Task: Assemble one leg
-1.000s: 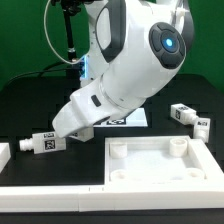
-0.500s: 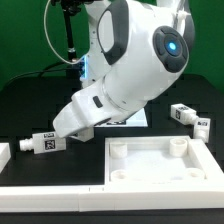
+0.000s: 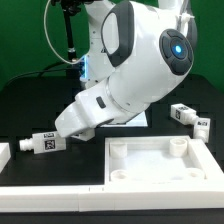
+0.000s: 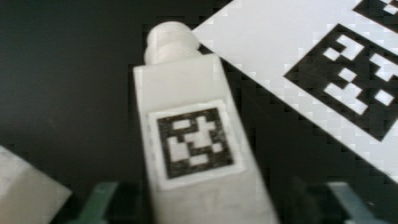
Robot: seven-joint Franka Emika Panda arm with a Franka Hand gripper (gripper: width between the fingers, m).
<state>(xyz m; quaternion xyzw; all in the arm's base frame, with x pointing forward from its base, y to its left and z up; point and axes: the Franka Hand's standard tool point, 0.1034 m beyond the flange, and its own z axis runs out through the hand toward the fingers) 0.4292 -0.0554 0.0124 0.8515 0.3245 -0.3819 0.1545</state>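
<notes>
In the wrist view a white leg [image 4: 192, 125] with a black-and-white tag on its upper face lies on the black table, lengthwise between my fingers. My gripper [image 4: 217, 203] is open. One dark finger [image 4: 98, 202] stands on each side of the leg, with a gap on both sides. In the exterior view the arm's big white wrist body hides the gripper and most of this leg. Another leg [image 3: 42, 143] lies at the exterior view's left. Two more legs [image 3: 181, 113] lie at the right. The large white tabletop [image 3: 160, 170] with corner sockets lies in front.
The marker board [image 4: 329, 70] lies close beside the leg's far end, and a strip of it shows under the arm [image 3: 133, 119]. A long white bar [image 3: 50, 192] runs along the front. A black post [image 3: 67, 40] stands at the back.
The arm has shifted slightly toward the exterior view's right. The legs and tabletop have not moved.
</notes>
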